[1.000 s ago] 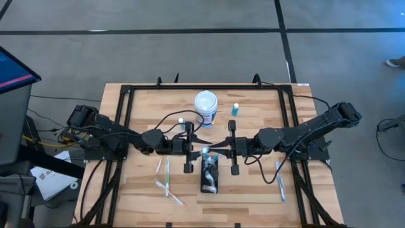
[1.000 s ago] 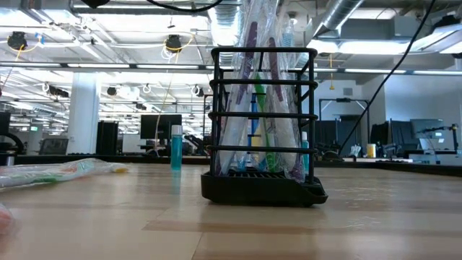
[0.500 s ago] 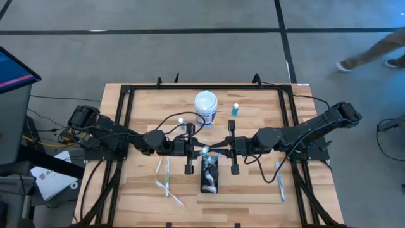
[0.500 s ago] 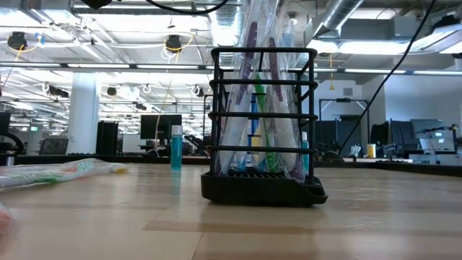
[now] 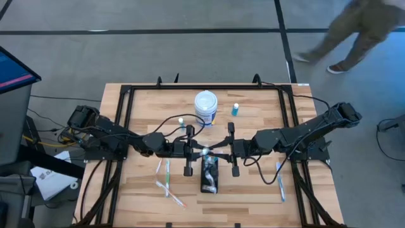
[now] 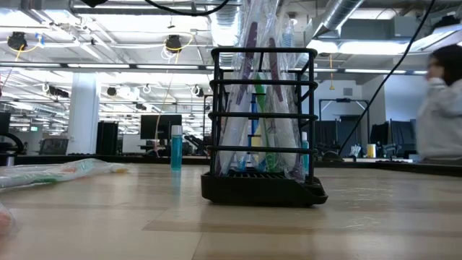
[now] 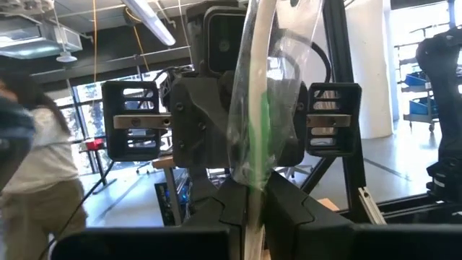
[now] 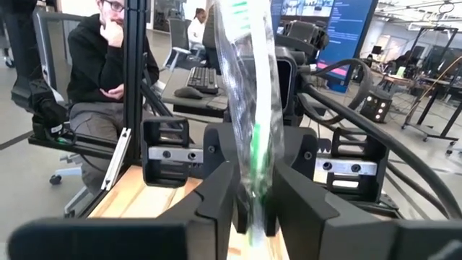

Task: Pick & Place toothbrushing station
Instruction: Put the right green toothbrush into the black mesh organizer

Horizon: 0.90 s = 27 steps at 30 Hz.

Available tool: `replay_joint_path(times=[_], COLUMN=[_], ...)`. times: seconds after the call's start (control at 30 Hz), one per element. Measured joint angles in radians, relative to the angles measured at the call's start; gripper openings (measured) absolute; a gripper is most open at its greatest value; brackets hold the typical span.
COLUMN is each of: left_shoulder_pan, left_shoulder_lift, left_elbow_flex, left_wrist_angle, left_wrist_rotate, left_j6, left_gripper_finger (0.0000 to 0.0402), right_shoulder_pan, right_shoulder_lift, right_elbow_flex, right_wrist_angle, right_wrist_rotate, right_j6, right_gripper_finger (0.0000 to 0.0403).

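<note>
A wrapped toothbrush (image 8: 253, 144) is clamped by the left gripper. The station (image 6: 261, 123), judged light and rigid, is best gripped by its top rail.

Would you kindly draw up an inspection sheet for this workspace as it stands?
Surface: wooden table inside a black frame.
Job's things: toothbrushing station upright mid-table, wrapped brushes standing in it.
Clutter: white tub, teal bottle, loose wrapped toothbrushes lying on both sides of the station.
Grippers: left gripper and right gripper meet above the station, the left jaws shut on one held toothbrush, the right jaws opening.
Cables: black cables loop along the arms.
Surroundings: person walking beyond the far right corner.
</note>
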<state>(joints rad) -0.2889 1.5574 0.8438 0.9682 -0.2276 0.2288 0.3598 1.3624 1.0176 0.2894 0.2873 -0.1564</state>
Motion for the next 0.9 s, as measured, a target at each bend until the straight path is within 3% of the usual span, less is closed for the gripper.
replay_joint_path(times=[0.9], left_shoulder_pan=[0.002], left_shoulder_lift=[-0.047], left_elbow_flex=[-0.205], left_wrist_angle=[0.111], left_wrist_rotate=[-0.045], left_j6=[-0.167], left_gripper_finger=[0.0014], right_shoulder_pan=[0.001], right_shoulder_lift=[0.001], right_elbow_flex=[-0.001], right_wrist_angle=[-0.016], right_wrist_rotate=[0.001], right_j6=[0.000], right_gripper_finger=[0.0102])
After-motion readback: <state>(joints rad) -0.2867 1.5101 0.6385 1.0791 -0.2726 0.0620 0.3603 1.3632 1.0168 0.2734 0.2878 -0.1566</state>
